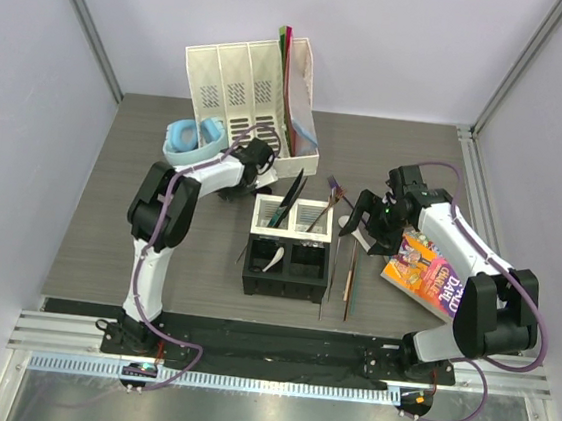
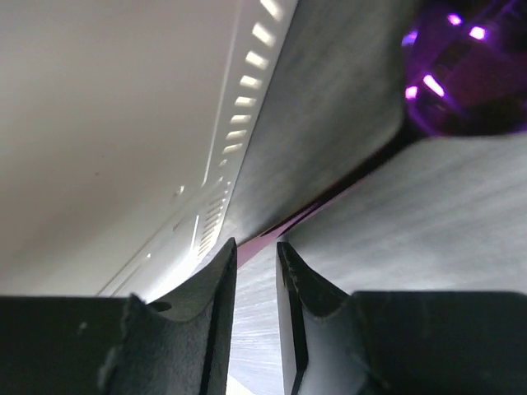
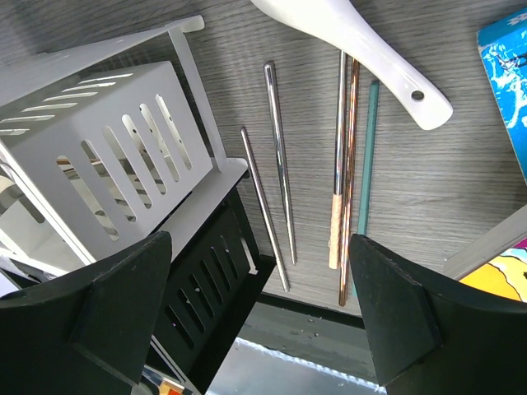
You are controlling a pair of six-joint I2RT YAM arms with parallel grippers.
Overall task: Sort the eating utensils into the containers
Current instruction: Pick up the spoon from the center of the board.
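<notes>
**Item:** two slim silver metal chopsticks, loose on the grey wood-grain table, directly beneath your right claw.

**Handling (judged):** light, stiff and smooth, so likely to roll or slip. Take one near mid-length, across its width, with the pads low to the table.

**Right claw:** spread wide, holding nothing.

**Left claw****:** jaws nearly together. A purple metal spoon's thin handle sits at the tips, but you cannot tell whether it is gripped.

**Neighbours:**
- copper-brown chopsticks, just right of the silver pair
- a teal stick, beside those
- a white ceramic soup spoon, beyond the fingertips and probably brittle

**In the way:**
- the four-cell black-and-white slotted caddy crowds the claw's left finger
- a colourful paperback book lies off its right finger
</notes>
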